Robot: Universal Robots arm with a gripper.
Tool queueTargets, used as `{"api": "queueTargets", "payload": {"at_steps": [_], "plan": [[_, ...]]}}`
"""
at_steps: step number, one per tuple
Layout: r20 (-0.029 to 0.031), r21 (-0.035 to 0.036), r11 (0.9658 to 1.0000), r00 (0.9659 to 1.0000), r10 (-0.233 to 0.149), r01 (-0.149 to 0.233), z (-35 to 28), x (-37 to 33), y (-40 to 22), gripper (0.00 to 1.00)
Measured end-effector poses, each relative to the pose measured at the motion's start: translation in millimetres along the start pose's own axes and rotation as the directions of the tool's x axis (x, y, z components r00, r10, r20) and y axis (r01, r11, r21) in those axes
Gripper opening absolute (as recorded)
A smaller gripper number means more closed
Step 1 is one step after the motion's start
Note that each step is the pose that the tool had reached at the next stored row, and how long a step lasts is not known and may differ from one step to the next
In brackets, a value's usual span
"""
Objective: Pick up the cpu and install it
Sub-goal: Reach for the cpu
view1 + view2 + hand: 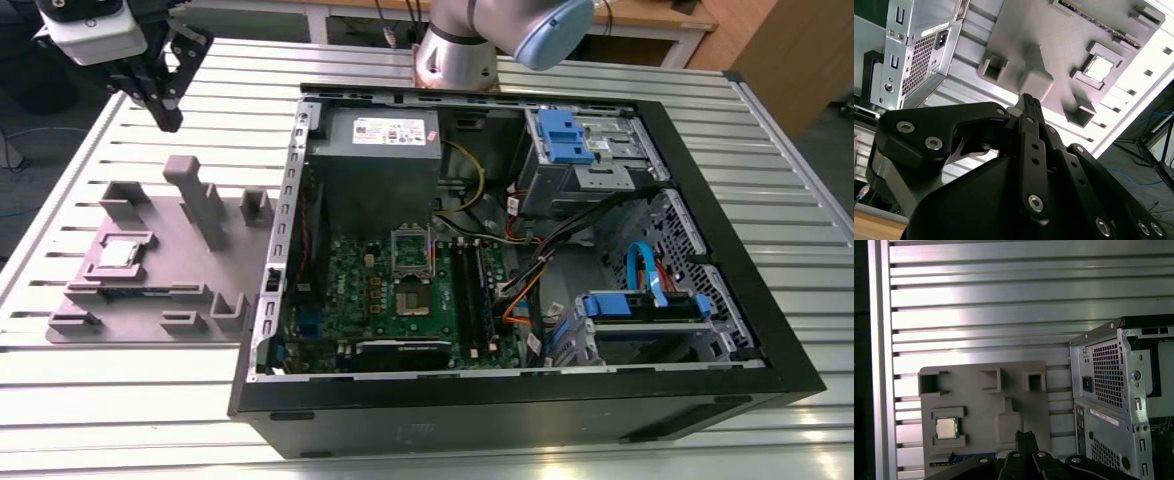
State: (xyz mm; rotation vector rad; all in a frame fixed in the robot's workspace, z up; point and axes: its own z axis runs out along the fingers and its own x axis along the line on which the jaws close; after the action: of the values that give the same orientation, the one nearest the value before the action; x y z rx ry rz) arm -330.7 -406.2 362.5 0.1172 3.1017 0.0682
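The cpu [120, 252], a small silver-topped square chip, lies flat in a recess of the grey holder plate [100, 295] on the exterior view's left. Both wrist views show the cpu [1099, 68] [946, 427] seated in that recess. My gripper [166, 118] hangs high above the table, over the holder plate and well apart from the chip. Its black fingers [1030, 102] [1025, 434] are shut together with nothing between them. The dark square socket [411, 253] sits on the green motherboard inside the open computer case [747, 380].
Tall grey posts [200, 205] rise from the holder plate between the chip and the case wall. A grey power supply box [378, 135], blue drive brackets [561, 135] and cables fill the case. The slatted metal table [80, 420] extends around it.
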Motion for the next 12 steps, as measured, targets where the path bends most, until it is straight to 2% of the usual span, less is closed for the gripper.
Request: {"api": "queueTargets", "payload": {"at_steps": [12], "plan": [[0.0,0.0,1.0,1.0,0.0,0.0,1.0,5.1,-0.4,0.11]]}}
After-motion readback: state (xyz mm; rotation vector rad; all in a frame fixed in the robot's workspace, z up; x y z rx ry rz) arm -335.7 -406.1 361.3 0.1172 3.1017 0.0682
